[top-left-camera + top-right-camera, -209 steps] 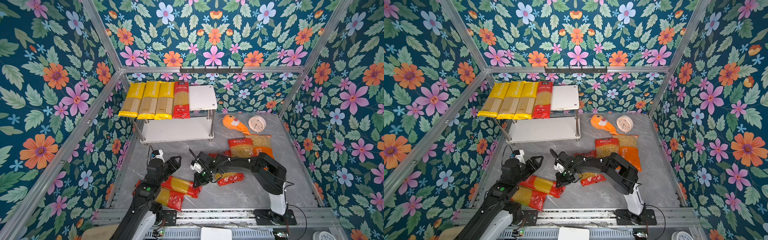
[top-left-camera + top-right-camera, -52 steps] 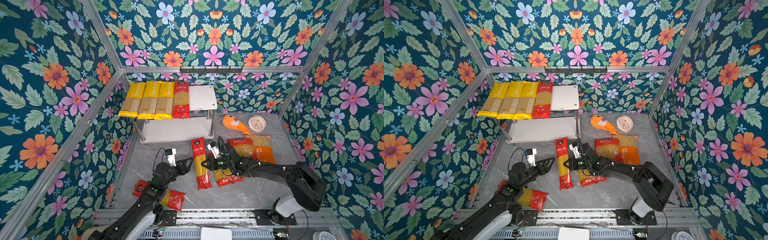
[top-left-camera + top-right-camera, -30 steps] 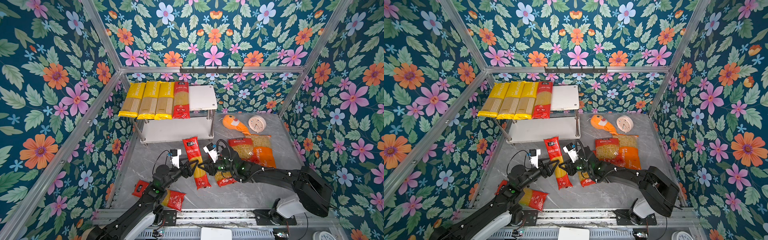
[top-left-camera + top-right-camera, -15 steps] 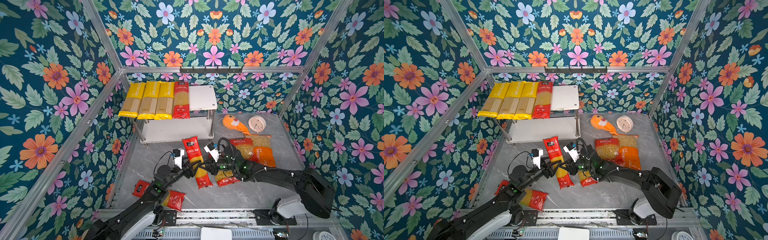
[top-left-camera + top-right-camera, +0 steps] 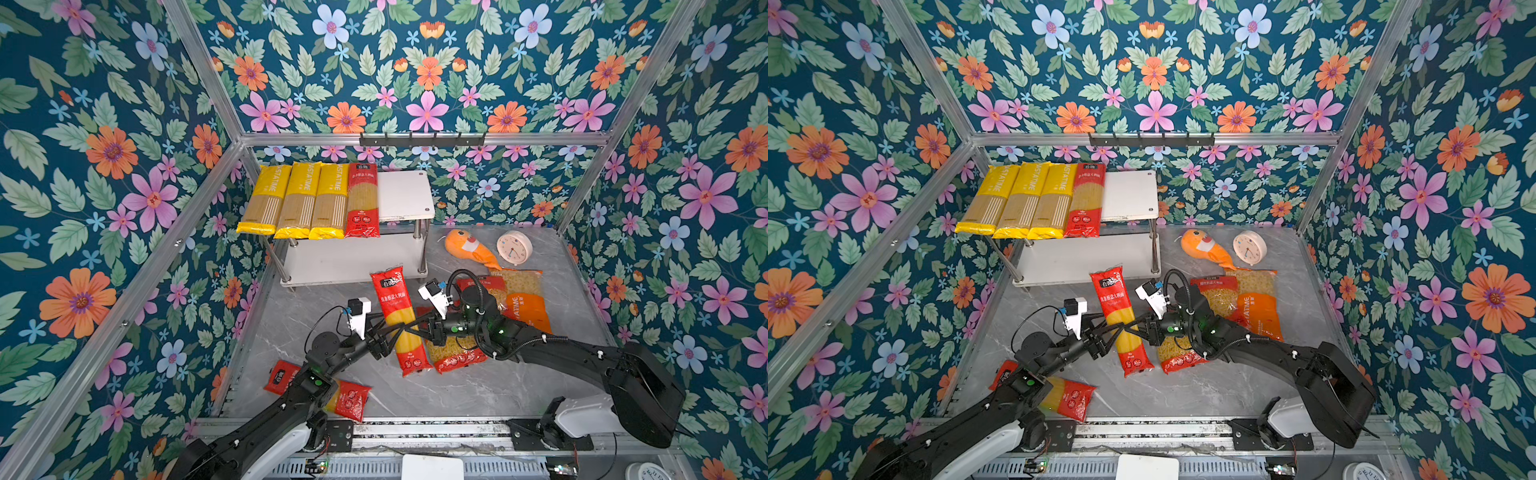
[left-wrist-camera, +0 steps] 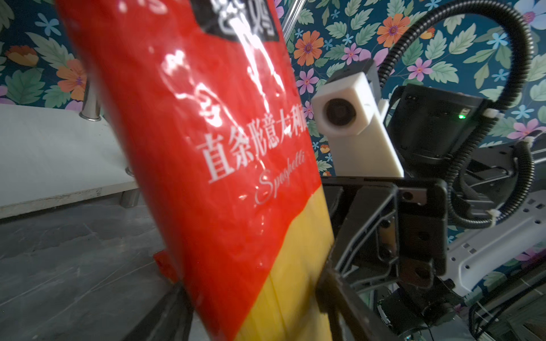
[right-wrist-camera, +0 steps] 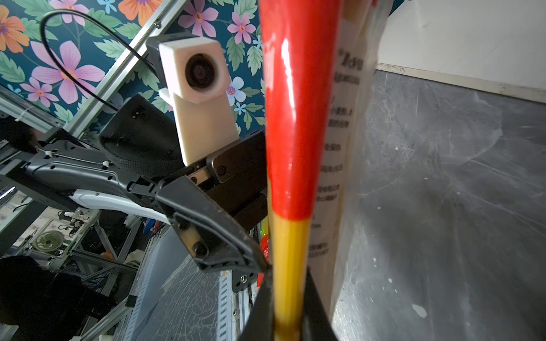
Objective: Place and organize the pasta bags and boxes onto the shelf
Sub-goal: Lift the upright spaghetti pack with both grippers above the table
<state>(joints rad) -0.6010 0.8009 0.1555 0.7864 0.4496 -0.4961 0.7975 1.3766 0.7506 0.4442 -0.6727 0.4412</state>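
Nearest the robot's base, the front red pack (image 5: 349,400) lies flat on the grey table (image 5: 457,395), partly under the left arm. A little farther in, both grippers meet at the held spaghetti pack (image 5: 392,291), a long red one tilted lengthwise toward the shelf. The right gripper (image 5: 415,326) is pinched tight on this pack's right edge, at the yellow stretch. The left gripper (image 5: 392,332) has its jaws spread wide, one on each side of the same pack. The left wrist view is blurred, so I cannot tell whether they press on it or only flank it.

Beyond, a wide red short-pasta bag (image 5: 455,353) lies beneath the right wrist. A second red bag (image 5: 482,286) sits farther back, beside the orange PASTATIME bag (image 5: 525,307).

Farthest stands the shelf (image 5: 405,195). Its top board carries three yellow spaghetti packs (image 5: 299,199) and a shelved red pack (image 5: 362,199) side by side on the left part, overhanging the front edge.
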